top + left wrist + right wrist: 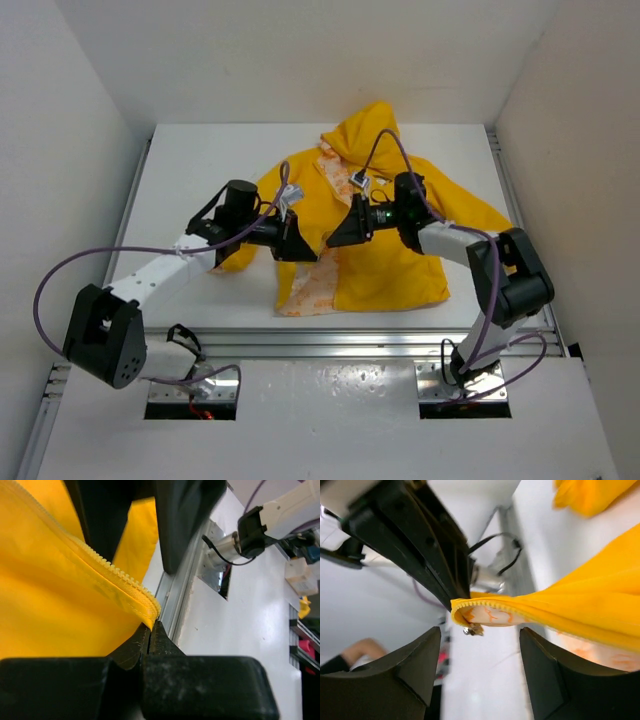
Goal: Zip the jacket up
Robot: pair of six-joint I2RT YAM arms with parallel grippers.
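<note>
– On the desk [200, 170], the jacket [390, 250] lies front-up and unzipped. Its hood [368, 125] points away from the robot, and one front panel is folded back to show pale, orange-patterned lining [305, 290].

– And the left claw [150, 630]?

– Shut tight, pinching the bottom corner of the zipper edge. Yellow teeth [107, 567] run away from its tips in a neat ridge.

– The right claw [479, 635]?

– Wide open, holding nothing. That pinched corner hangs between its fingers with a small metal bit [472, 629] dangling under it. It's likely zipper hardware, but it's too blurred to say which part.

– What can go wrong from here?

– Plenty. The fabric looks thin and slick, so the corner could slide out of the pinch if the left claw pulls. The metal bit is tiny, so if the right claw closes a touch off-line it grabs cloth instead. And the cloth is limp, so the zipper edge can sag and twist. Then the two halves may not line up, and lining could catch in the teeth.

– Textures?

– A smooth, slightly shiny shell in soft folds, with fine moulded teeth along a stitched edge. The claw fingers are black, hard, matte and wedge-shaped.
</note>
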